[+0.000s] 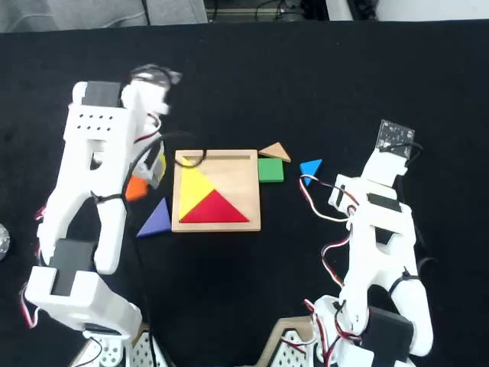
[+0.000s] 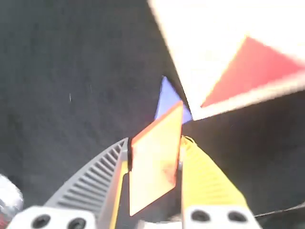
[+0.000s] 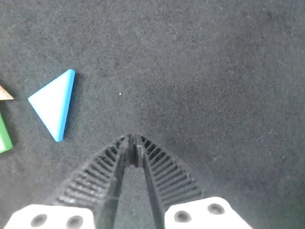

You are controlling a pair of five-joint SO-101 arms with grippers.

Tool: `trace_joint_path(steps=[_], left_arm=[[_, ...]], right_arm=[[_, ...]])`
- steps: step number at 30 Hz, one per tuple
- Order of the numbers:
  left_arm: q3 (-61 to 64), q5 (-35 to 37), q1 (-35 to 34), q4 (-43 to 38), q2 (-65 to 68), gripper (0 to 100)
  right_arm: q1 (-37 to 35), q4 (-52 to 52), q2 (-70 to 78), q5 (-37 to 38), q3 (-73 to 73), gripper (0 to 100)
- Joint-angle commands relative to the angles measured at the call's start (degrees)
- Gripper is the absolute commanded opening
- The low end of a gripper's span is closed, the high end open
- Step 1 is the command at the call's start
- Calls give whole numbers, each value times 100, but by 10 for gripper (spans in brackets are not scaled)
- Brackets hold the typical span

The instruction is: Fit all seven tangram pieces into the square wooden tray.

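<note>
- The left gripper is clamping the orange piece just left of the wooden tray.
- The right gripper is resting closed, empty, near the blue triangle.
- Next, probably: letting go of the orange piece just left of the tray.

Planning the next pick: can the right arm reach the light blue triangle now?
Probably yes: the light blue triangle lies alone on open cloth near the right gripper, whose jaws are shut and empty.

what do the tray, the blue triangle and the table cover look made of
Tray: likely bare wood, pale tan and matte. Blue triangle: painted wood or plastic, I can't tell; even colour, thick crisp edge. Table cover: black cloth, felt-like, with fine fuzzy grain.
</note>
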Motion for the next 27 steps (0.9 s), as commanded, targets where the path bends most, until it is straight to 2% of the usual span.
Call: trace_joint_path(steps=[1,6,9,15,18,22,27], left_arm=[[66,2207,-330,-211,-97,61],[303,2338,-831,-1099,97,64],[646,1925,-848,-1653,176,74],[1314,1802,-998,-2857,431,212],[1376,1829,-1165,-3015,484,220],[1358,1837,-1262,-2822,246,220],[1516,1846,-875,-2637,26,220]], right_arm=[[-123,-97,-242,-18,-321,15],[-123,-97,-242,-18,-321,15],[-123,-97,-242,-18,-321,15],[-123,-97,-242,-18,-321,15],[-123,-97,-242,-18,-321,15],[-123,-97,-242,-18,-321,15],[-132,-97,-242,-18,-321,15]])
